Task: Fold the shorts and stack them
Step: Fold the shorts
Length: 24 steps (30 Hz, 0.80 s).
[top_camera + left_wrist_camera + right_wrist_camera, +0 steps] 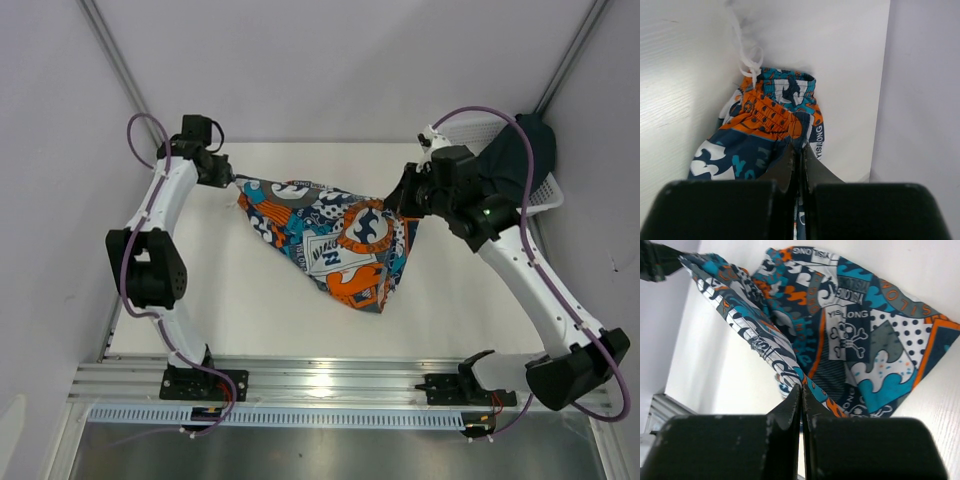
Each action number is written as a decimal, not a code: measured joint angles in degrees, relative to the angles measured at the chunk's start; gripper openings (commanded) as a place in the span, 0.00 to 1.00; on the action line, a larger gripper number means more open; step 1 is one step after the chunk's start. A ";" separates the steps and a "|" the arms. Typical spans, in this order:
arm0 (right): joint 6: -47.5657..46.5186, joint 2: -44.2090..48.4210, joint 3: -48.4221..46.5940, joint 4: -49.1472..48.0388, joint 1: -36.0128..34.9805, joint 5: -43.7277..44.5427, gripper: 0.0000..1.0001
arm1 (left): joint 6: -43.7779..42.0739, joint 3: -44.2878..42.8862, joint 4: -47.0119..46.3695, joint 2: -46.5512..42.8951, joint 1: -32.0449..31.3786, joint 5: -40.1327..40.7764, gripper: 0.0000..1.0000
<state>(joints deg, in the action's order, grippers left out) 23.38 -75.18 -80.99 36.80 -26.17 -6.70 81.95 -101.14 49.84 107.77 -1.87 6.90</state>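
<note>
Between the two sets of fingertips, the printed shorts (330,235) hang stretched as a sagging sheet, with the lower edge draping toward the table (250,320). Left gripper (799,150): jaws fully closed, pinching the gathered elastic waistband at one corner; the white drawstring (747,60) trails ahead of the tips. Right gripper (801,395): jaws fully closed on a fabric edge at the opposite end; whether this is a hem or a side seam cannot be told. Behind the right gripper, the plain dark shorts (510,160) lie heaped in the white mesh basket (548,195), not yet handled.

Handling judgement: the fabric is light, thin and entirely limp. It has no shape of its own and will collapse wherever it is unsupported. The surface looks smooth, so a shallow pinch may slip under tension. Take hold at reinforced parts, either the waistband or a stitched hem, with both layers between the pads. Route the drawstring clear of the jaws. Lower both ends together so the cloth lies flat before folding
</note>
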 measured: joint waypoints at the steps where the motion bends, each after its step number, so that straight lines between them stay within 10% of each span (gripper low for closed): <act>1: 0.13 1.01 0.00 0.20 -0.42 -0.02 0.00 | -0.02 1.44 -0.15 -1.25 0.20 0.07 0.00; 24: -0.02 -5.42 -2.97 -0.17 7.61 -2.91 0.00 | 0.61 2.03 -2.29 -1.14 0.33 -1.01 0.00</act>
<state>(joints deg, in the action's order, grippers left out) 23.35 -80.60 -83.96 36.62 -18.57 -9.61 82.56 -99.11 47.55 106.63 -1.54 5.89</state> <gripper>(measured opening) 0.004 0.014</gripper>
